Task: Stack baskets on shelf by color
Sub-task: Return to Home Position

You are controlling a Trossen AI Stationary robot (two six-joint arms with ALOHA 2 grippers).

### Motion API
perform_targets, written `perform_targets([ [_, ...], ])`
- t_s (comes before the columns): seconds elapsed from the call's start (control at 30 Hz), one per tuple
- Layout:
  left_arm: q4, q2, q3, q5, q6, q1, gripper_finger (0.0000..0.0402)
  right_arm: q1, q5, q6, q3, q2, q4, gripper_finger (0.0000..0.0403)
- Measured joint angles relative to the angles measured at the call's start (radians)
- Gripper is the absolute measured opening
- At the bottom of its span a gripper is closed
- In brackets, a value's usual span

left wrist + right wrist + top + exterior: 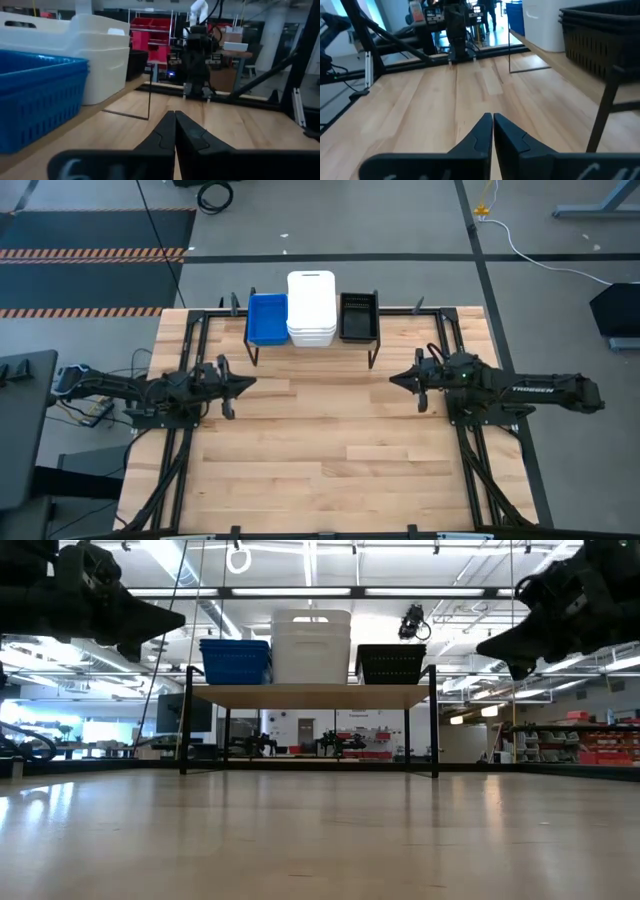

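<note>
I get 1 overhead view, 1 tabletop-level view facing the shelf [310, 696], and 2 wrist views facing each other.

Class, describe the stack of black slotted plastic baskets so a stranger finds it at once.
At the far edge of the big wooden tabletop stands a low rack with a light plank top. Of three basket stacks on it, the black slotted one sits at the end by the right arm, beside the taller white plastic stack. It alone is black and lowest.

Bright ceiling lights [260, 592] cast soft glare across the tabletop [320, 840].
</note>
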Motion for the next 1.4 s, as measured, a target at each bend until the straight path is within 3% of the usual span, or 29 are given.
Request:
perform_targets([
  [0.47, -0.054, -0.029, 0.0, -0.034, -0.058, -0.085, 0.0004, 0.009, -0.047, 0.053, -0.063, -0.242, -0.202, 0.001],
  [0.67, -0.051, -0.028, -0.001, -0.177, -0.043, -0.164, 0.0005, 0.029, -0.044, 0.052, -0.063, -0.238, -0.207, 0.0015],
  [0.83, -0.051, -0.028, -0.001, -0.242, -0.016, -0.208, 0.0003, 0.059, -0.043, 0.023, -0.105, -0.23, -0.081, 0.0012],
  [1.07, -0.05, -0.029, -0.001, -0.309, 0.088, -0.214, 0.0003, 0.08, 0.003, -0.071, -0.105, -0.225, -0.064, 0.001],
  [1.23, -0.052, -0.03, -0.001, -0.271, 0.133, -0.172, 0.0003, 0.08, 0.011, -0.106, -0.105, -0.229, -0.034, 0.0011],
  [1.4, -0.059, -0.029, -0.002, -0.042, 0.108, -0.082, 0.0002, 0.08, 0.012, -0.119, -0.105, -0.229, -0.032, 0.0012],
])
